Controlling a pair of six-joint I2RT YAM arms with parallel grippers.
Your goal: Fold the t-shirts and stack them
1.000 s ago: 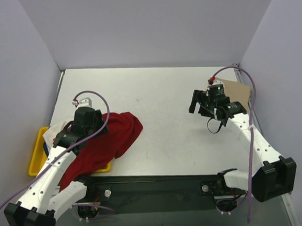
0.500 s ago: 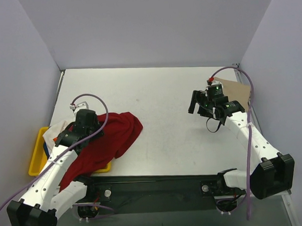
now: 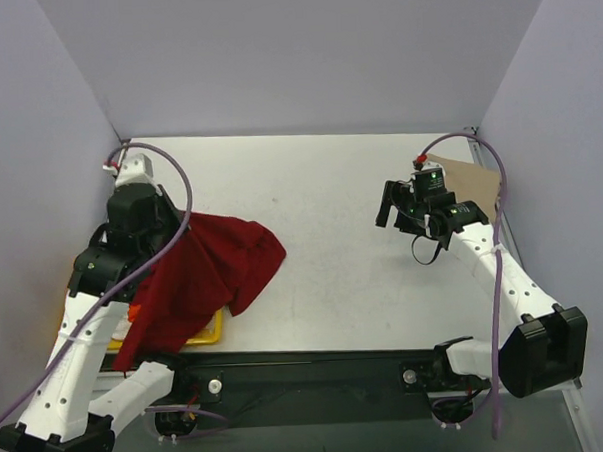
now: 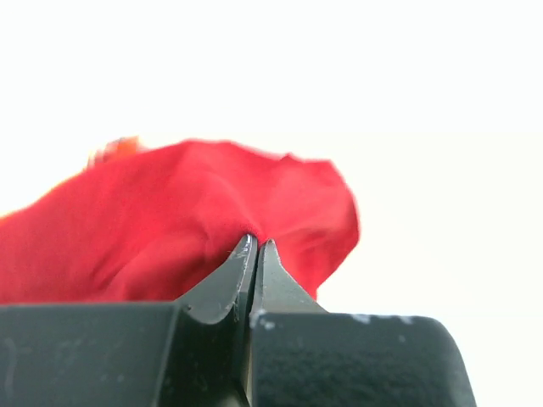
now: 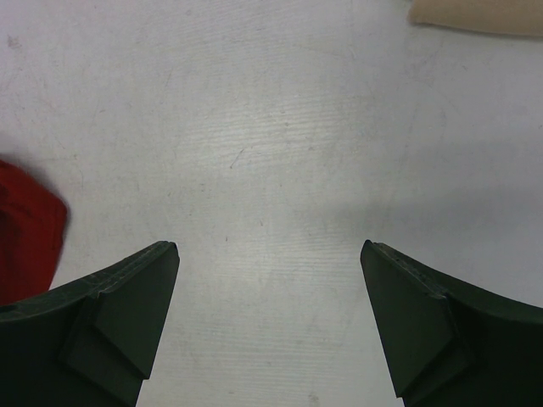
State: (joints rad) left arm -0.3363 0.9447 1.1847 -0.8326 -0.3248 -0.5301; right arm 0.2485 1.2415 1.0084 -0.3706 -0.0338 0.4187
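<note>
Slippage is worrying us: left tool [image 4: 254, 244] is pinching only a thin fold of dark red shirt [image 4: 170, 220], w/ right tool [image 5: 268, 248] hanging spread wide, too far off to help.

Plain dark red t-shirt [image 3: 218, 265], plain tan t-shirt [image 3: 477, 183], yellow tray [image 3: 211, 330], scuffed off-white table [image 3: 330, 185]; the left tool [image 4: 254, 244] and right tool [image 5: 267, 248] are black.

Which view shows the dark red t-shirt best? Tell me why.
Top external: nearly all of the dark red t-shirt shows, draped over the yellow tray. Left wrist shows only a bunch at the shut left tool; right wrist, just an edge.
</note>
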